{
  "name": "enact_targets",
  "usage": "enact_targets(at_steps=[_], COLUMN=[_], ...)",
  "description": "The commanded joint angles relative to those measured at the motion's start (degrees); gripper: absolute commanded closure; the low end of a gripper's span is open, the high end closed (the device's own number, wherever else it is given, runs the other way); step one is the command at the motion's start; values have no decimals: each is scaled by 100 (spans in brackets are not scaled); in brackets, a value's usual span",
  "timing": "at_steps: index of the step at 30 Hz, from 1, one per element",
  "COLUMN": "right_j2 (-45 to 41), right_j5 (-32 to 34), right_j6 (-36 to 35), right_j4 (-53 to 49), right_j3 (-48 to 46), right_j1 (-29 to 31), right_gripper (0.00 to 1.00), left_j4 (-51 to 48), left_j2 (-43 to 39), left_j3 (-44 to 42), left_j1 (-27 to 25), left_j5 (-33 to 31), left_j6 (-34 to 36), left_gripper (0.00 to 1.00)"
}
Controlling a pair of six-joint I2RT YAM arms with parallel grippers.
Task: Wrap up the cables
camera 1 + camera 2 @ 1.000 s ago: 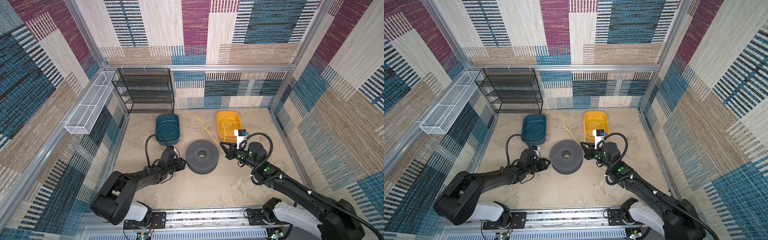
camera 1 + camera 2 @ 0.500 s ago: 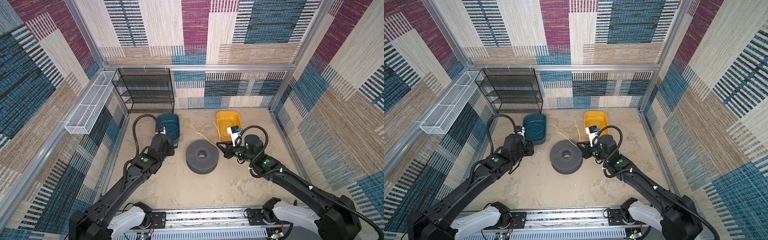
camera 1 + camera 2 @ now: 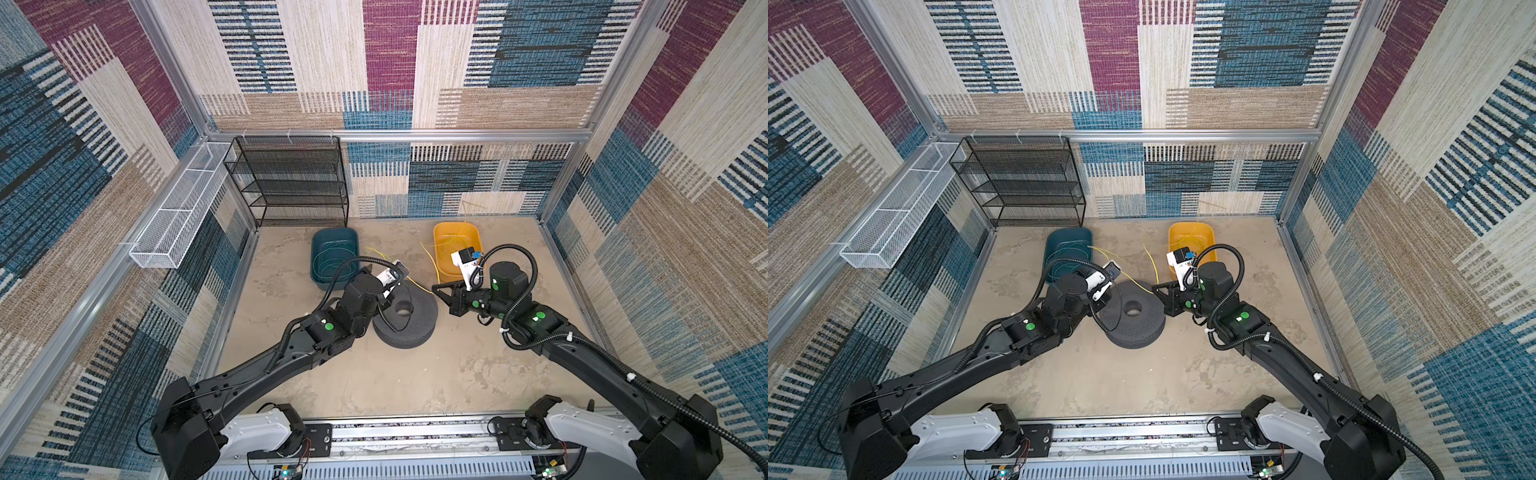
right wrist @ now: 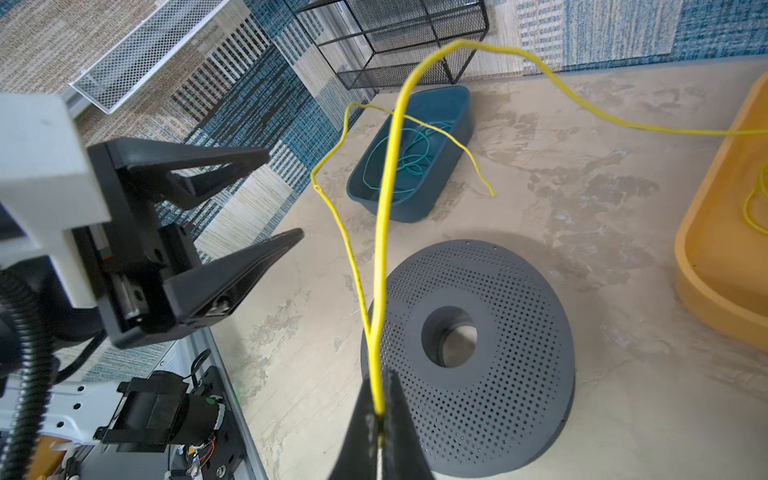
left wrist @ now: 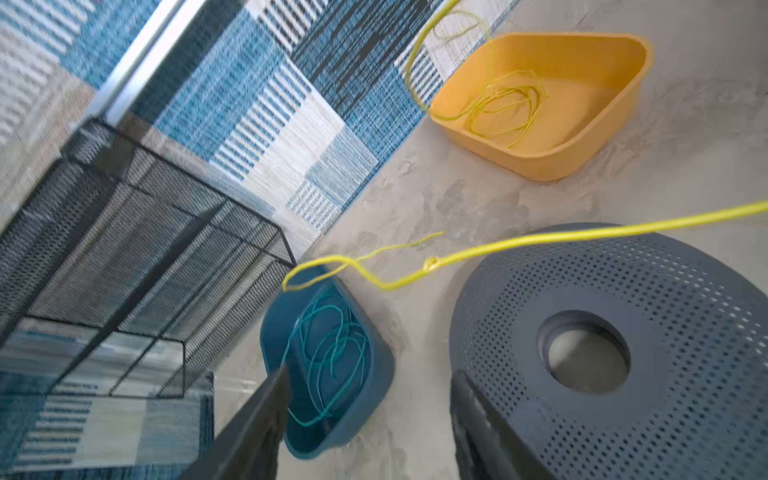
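Observation:
A thin yellow cable (image 4: 390, 174) rises in a doubled strand from my right gripper (image 4: 380, 374), which is shut on it just above the edge of a grey perforated disc (image 4: 478, 332) with a centre hole. One strand runs on into the orange bin (image 5: 540, 158), where more yellow cable (image 5: 503, 99) lies in loose loops. In both top views the cable (image 3: 417, 284) (image 3: 1136, 279) crosses the disc's far side. My left gripper (image 4: 282, 195) (image 5: 370, 382) hangs open and empty beside the disc, clear of the cable.
A blue bin (image 3: 332, 257) holding teal wire (image 5: 328, 345) sits behind the left arm. A black mesh shelf (image 3: 291, 183) stands at the back left. A white wire basket (image 3: 178, 216) hangs on the left wall. Patterned walls close in the floor.
My left arm has risen from the floor, swung past the blue bin and come in beside the disc, its jaws opening wider. My right gripper stays shut on the yellow cable, little moved.

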Motion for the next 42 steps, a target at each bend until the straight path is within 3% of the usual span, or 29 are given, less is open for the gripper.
enact_targets(at_steps=[1, 4, 15, 28, 32, 37, 42], right_j2=[-97, -144, -356, -391, -382, -352, -229], right_j5=[-209, -341, -443, -347, -123, 614, 1226], right_j6=[-80, -65, -84, -94, -80, 136, 703], right_j4=[12, -9, -64, -101, -81, 148, 1154], right_j3=[26, 19, -68, 47, 194, 395, 336], right_j1=[13, 11, 11, 11, 11, -11, -192], right_gripper=[100, 100, 100, 100, 100, 100, 100], left_j4=[1101, 1374, 1892, 1363, 1209, 600, -378], left_j2=[45, 48, 188, 253, 206, -13, -256], left_j3=[-203, -354, -483, -399, -409, -365, -135], left_j1=[-7, 2, 100, 334, 334, 274, 63], left_j5=[155, 559, 800, 1129, 1072, 1048, 1011], left_j6=[804, 975, 1458, 1312, 1162, 651, -40], left_gripper=[38, 37, 46, 85, 99, 100, 100])
